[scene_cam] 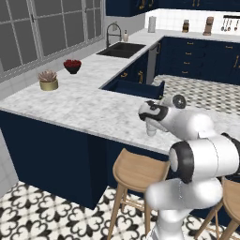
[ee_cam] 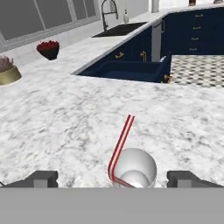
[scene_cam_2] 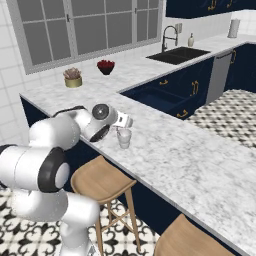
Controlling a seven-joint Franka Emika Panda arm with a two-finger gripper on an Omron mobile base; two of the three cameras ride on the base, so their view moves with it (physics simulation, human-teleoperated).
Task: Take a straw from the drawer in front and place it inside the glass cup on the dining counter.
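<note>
Marble surface carries the glass cup, straw leaning inside; pincer released above it, drawer open.

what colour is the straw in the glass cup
Red and white striped; the straw leans out of the glass cup, clearest in the hand view.

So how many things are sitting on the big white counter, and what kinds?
Cup: 1
Straw, in the cup: 1
Berry bowl: 1
Potted plant: 1
Total: 4
</note>
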